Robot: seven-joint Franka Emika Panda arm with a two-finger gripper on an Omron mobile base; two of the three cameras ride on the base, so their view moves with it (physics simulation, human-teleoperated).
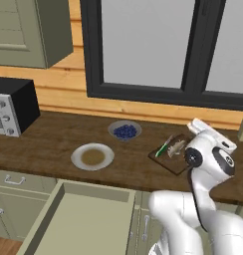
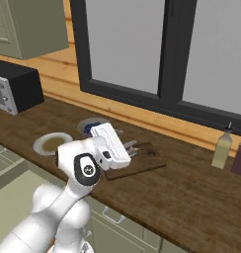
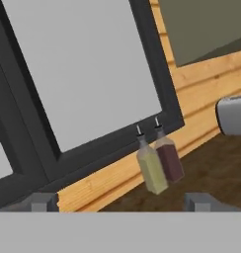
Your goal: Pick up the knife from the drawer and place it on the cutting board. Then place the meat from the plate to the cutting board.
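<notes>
The gripper (image 3: pixel 120 201) hangs with its jaws spread wide, empty, facing two bottles (image 3: pixel 158 160) on the dark wooden counter (image 1: pixel 54 139) below a black-framed window (image 1: pixel 163 45). Beneath the hand, the knife (image 1: pixel 164 147) and meat (image 1: pixel 176 147) lie on the cutting board (image 1: pixel 169 158). The plate (image 1: pixel 92 157) sits off to its side, the drawer (image 1: pixel 78 219) open below.

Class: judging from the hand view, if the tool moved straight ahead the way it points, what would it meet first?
Probably the two bottles by the window; the tool is open and empty, but depth is unclear.
</notes>
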